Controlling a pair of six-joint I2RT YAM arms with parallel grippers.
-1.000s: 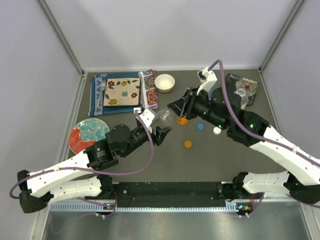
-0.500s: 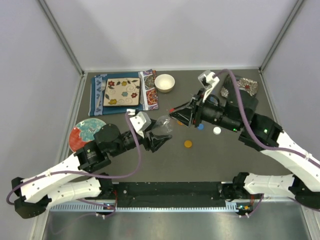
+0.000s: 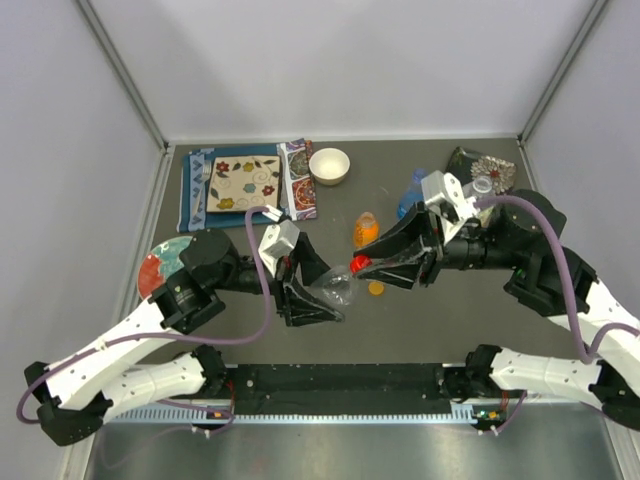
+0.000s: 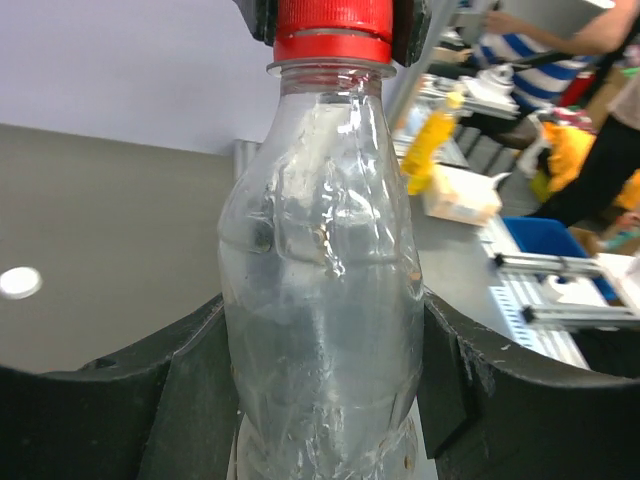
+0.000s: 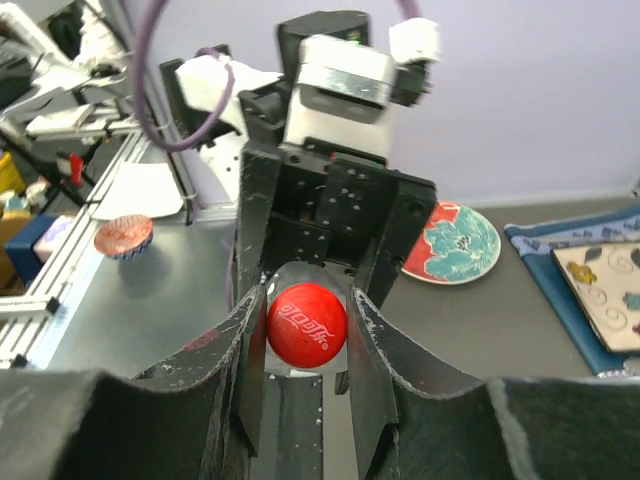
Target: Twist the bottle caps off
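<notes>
From above, the left gripper is clamped on the clear bottle near the middle of the table, with the neck pointing right. The right gripper is closed on the red cap. An orange cap lies just beside them. The orange bottle and the blue-tinted bottle stand farther back.

At the left wrist, the black fingers press both sides of the bottle's body. The red cap sits on its neck at the top, and a white cap lies on the table at left.

At the right wrist, the fingers pinch the red cap from either side, with the left gripper just beyond it.
</notes>
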